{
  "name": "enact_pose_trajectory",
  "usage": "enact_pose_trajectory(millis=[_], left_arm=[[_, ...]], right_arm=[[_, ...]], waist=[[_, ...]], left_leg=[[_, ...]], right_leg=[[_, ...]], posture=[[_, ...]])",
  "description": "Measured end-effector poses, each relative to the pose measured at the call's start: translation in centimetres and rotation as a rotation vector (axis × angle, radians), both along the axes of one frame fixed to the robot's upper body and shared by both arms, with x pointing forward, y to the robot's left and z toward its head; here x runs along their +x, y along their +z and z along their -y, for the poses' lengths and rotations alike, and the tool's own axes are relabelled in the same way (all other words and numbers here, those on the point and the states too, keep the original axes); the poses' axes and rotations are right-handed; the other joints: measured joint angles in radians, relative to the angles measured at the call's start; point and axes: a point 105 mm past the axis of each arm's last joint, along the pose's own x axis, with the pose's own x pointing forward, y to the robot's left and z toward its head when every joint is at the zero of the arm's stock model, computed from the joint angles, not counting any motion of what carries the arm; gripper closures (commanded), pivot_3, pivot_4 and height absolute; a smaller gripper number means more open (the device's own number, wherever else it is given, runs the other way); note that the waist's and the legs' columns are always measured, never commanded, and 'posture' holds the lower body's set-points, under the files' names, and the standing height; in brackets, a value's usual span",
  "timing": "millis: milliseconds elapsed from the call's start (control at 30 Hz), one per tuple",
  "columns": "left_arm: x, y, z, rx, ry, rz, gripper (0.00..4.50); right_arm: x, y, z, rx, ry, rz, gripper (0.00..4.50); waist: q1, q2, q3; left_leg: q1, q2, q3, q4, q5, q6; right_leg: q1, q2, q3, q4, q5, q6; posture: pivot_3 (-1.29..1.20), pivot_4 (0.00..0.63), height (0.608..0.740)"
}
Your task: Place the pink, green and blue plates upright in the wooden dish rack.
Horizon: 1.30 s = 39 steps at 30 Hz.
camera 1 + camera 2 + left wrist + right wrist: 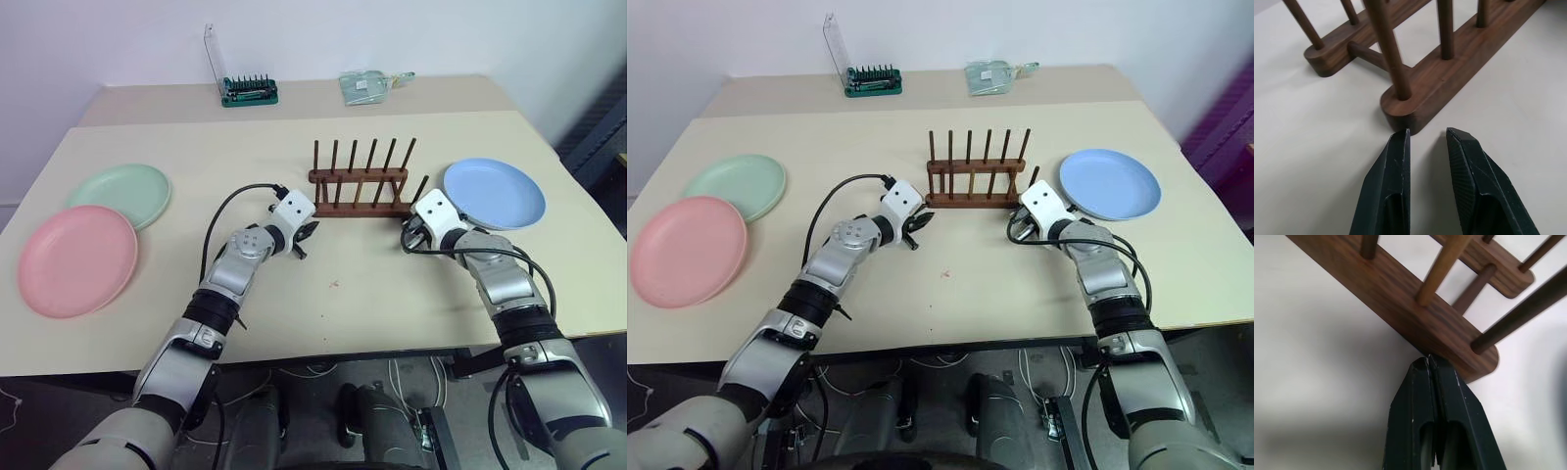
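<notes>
The wooden dish rack (359, 186) stands mid-table with no plates between its pegs. The pink plate (76, 259) lies flat at the front left, with the green plate (122, 194) just behind it. The blue plate (495, 192) lies flat to the right of the rack. My left gripper (1427, 134) is open by a narrow gap with nothing in it. Its tips are right at the rounded left end of the rack's near rail (1459, 58). My right gripper (1428, 360) is shut and empty, with its tips against the side of the near rail (1415, 313) by the rack's right end.
A green bit holder with a raised clear lid (248, 90) and a clear plastic packet (367, 85) lie on the far table section. The beige table (392, 294) has bare surface in front of the rack, between my two arms.
</notes>
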Motion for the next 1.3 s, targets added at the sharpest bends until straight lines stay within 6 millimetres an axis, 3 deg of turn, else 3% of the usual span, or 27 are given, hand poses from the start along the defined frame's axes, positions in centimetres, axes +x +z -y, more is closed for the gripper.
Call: enact_pose_trajectory(millis=[267, 300, 333, 400, 533, 633, 733, 800, 900, 1067, 1133, 1300], left_arm=[[-1.6, 0.0, -1.4, -0.012, -0.024, 0.001, 3.35], [-2.3, 0.0, -1.9, -0.023, -0.032, -0.010, 3.14], [-3.1, 0.1, -2.7, -0.059, -0.032, -0.038, 2.86], [-4.6, 0.6, -4.3, -0.124, -0.025, -0.072, 2.07], [-5.9, 5.1, -8.3, -0.285, 0.076, -0.013, 0.06], [-6.4, 8.6, -16.6, -0.397, 0.387, 0.108, 0.02], [-7.8, 10.7, -22.2, -0.513, 0.617, 0.196, 0.02], [-9.2, 11.2, -25.9, -0.568, 0.780, 0.239, 0.02], [-12.4, 9.9, -30.8, -0.516, 1.020, 0.244, 0.02], [-16.4, 8.2, -34.7, -0.618, 1.219, 0.234, 0.02], [-17.4, 7.4, -35.3, -0.662, 1.249, 0.216, 0.02], [-19.0, 3.0, -35.3, -0.748, 1.327, 0.084, 0.02]], right_arm=[[-0.9, 0.4, 0.7, -0.007, 0.042, 0.006, 4.50], [-1.5, 0.9, 0.7, 0.017, 0.079, -0.002, 3.95], [-2.4, 1.5, 0.3, 0.058, 0.135, -0.011, 3.68], [-3.8, 2.8, -0.7, 0.114, 0.237, -0.012, 2.69], [-5.4, 4.9, -3.0, 0.130, 0.374, 0.007, 0.62], [-6.0, 4.8, -4.2, 0.130, 0.425, -0.006, 0.58], [-5.9, 4.3, -5.0, 0.143, 0.443, -0.021, 0.58], [-5.8, 3.7, -6.1, 0.138, 0.475, -0.038, 0.58], [-5.5, 3.1, -6.6, 0.144, 0.491, -0.052, 0.58], [-4.8, 3.4, -7.2, 0.141, 0.514, -0.037, 0.58], [-4.7, 3.4, -7.5, 0.141, 0.527, -0.034, 0.58], [-4.4, 2.8, -7.7, 0.139, 0.535, -0.045, 0.58]], waist=[[-0.003, 0.000, 0.000], [-0.004, 0.000, 0.000], [-0.006, 0.000, 0.001], [-0.010, 0.000, 0.001], [-0.006, 0.000, 0.001], [-0.010, 0.000, 0.001], [-0.003, -0.001, 0.001], [0.000, -0.001, 0.001], [0.000, -0.001, 0.001], [0.003, -0.003, 0.001], [0.001, -0.003, 0.001], [0.001, -0.004, 0.001]], left_leg=[[0.000, 0.000, 0.000, -0.003, 0.000, 0.000], [0.000, 0.001, 0.000, -0.003, 0.000, 0.000], [0.000, 0.001, 0.000, -0.004, 0.000, 0.000], [0.000, 0.002, 0.000, -0.004, 0.000, 0.000], [0.000, 0.003, -0.001, -0.002, 0.000, -0.001], [0.000, 0.002, -0.001, -0.003, 0.000, -0.001], [0.000, 0.001, -0.001, -0.003, 0.000, -0.001], [0.000, 0.001, -0.001, -0.003, 0.000, -0.001], [0.000, 0.001, 0.000, -0.003, 0.000, -0.001], [0.000, 0.002, -0.001, -0.003, 0.000, -0.001], [0.000, 0.002, -0.001, -0.003, 0.000, -0.001], [0.000, 0.002, -0.001, -0.003, 0.000, -0.001]], right_leg=[[-0.001, 0.000, 0.001, -0.001, 0.000, 0.000], [-0.002, 0.000, 0.003, -0.001, 0.000, 0.000], [-0.003, 0.000, 0.003, -0.001, 0.000, 0.000], [-0.004, 0.001, 0.004, 0.000, 0.000, 0.000], [-0.004, 0.000, 0.004, 0.000, -0.001, -0.002], [-0.005, 0.001, 0.004, 0.000, -0.002, -0.003], [-0.004, 0.000, 0.004, -0.001, -0.001, -0.002], [-0.003, 0.000, 0.004, -0.001, -0.001, -0.001], [-0.004, 0.000, 0.004, -0.002, -0.001, -0.001], [-0.003, -0.001, 0.003, -0.002, -0.003, -0.004], [-0.003, -0.001, 0.003, -0.002, -0.003, -0.004], [-0.003, -0.001, 0.003, -0.002, -0.003, -0.005]], posture=[[0.00, 0.150, 0.730], [0.00, 0.150, 0.730], [0.00, 0.150, 0.730], [0.00, 0.150, 0.730], [0.00, 0.150, 0.730], [0.00, 0.150, 0.730], [0.00, 0.150, 0.730], [0.00, 0.150, 0.730], [0.00, 0.150, 0.730], [0.00, 0.150, 0.730], [0.00, 0.150, 0.730], [0.00, 0.150, 0.730]])
